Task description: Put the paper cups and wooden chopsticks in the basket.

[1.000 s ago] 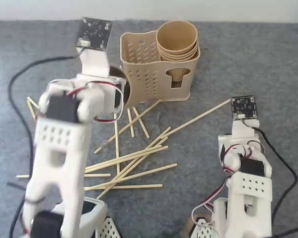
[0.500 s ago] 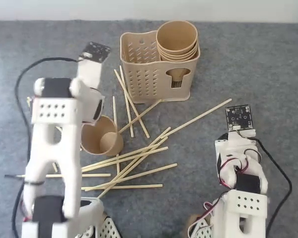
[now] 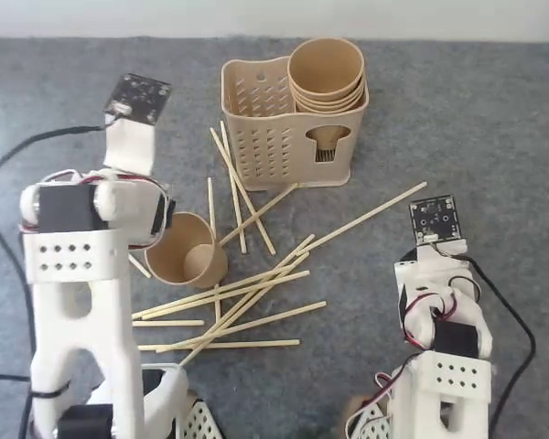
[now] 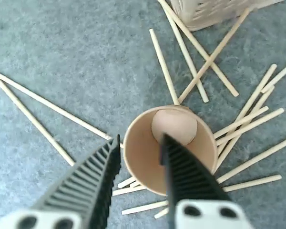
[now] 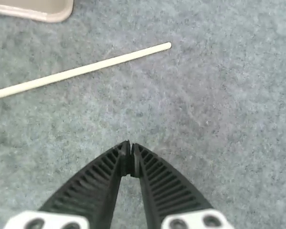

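A tan slotted basket (image 3: 265,137) stands at the back of the table with a stack of paper cups (image 3: 326,64) inside. One loose paper cup (image 3: 188,265) lies tilted on the grey carpet at the left. My left gripper (image 4: 139,139) is open above its rim (image 4: 195,148), with neither finger inside the cup. Several wooden chopsticks (image 3: 247,302) lie scattered between the cup and the basket, and more (image 4: 164,67) show beyond the cup. My right gripper (image 5: 131,143) is shut and empty over bare carpet, a short way from one chopstick (image 5: 86,69).
The right arm (image 3: 444,274) stands at the front right, with a long chopstick (image 3: 366,218) running from it toward the basket. A basket corner (image 5: 33,9) shows beyond that stick. Black cables (image 3: 18,174) trail along both outer sides.
The left arm swung back from beside the basket toward the left front. The cup went from beside the basket down onto the carpet. The right arm shifted slightly left.
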Robot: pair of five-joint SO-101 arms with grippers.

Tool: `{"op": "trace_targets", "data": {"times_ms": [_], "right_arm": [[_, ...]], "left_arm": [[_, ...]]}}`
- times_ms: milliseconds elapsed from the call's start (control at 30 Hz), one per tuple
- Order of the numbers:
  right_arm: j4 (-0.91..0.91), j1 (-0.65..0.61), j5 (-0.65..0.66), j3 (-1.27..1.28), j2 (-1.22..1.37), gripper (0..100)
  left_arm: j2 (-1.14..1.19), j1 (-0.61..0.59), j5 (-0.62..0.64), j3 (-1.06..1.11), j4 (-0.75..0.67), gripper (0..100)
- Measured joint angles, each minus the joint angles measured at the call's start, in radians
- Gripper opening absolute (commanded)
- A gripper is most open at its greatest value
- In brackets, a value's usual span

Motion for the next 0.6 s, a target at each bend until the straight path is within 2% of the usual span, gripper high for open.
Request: {"op": "trace_targets", "data": {"times_ms": [133, 367, 600], "right_arm": [[0.0, -0.002, 0.002, 0.0, 0.0, 0.9], [0.0, -0.055, 0.057, 0.034, -0.005, 0.9], [0.0, -0.063, 0.071, 0.034, -0.005, 0.9]], "left_arm": [[0.0, 0.057, 0.021, 0.08, 0.0, 19], [0.0, 0.16, 0.193, 0.157, -0.06, 19], [0.0, 0.169, 0.209, 0.262, -0.153, 19]]}}
